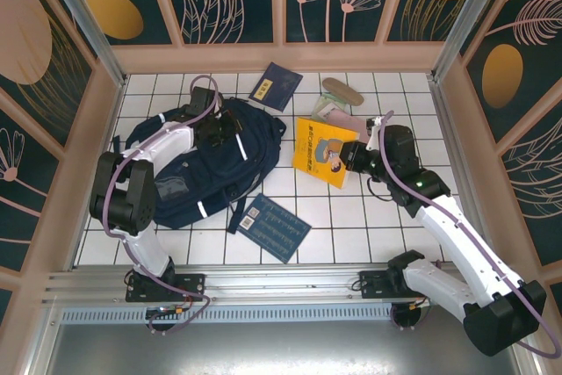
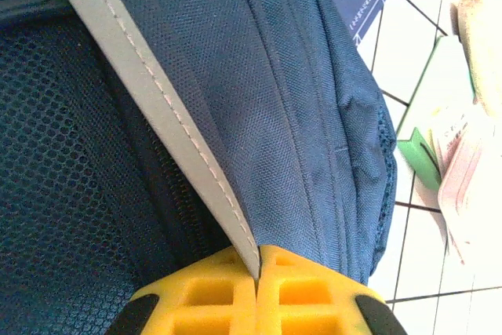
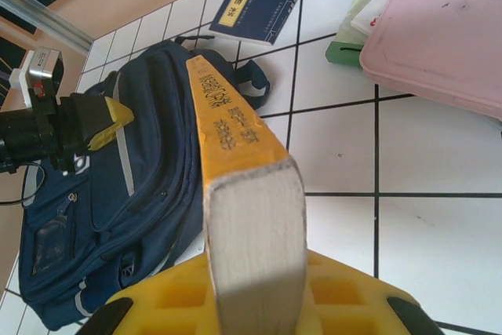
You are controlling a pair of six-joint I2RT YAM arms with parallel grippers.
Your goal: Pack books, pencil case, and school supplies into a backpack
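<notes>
The navy backpack lies flat at the left. My left gripper sits on its upper part, shut on the white reflective stripe of the backpack. My right gripper is shut on the yellow book, holding it on edge above the tiles, spine pointing toward the backpack. A blue book lies near the front. A dark navy booklet lies at the back. The pink pencil case, a pale green pack and a tan oval piece lie behind the yellow book.
White tiled floor is walled by peach frames on three sides. The aluminium rail with both arm bases runs along the near edge. Open tiles lie right of the blue book and between the backpack and the yellow book.
</notes>
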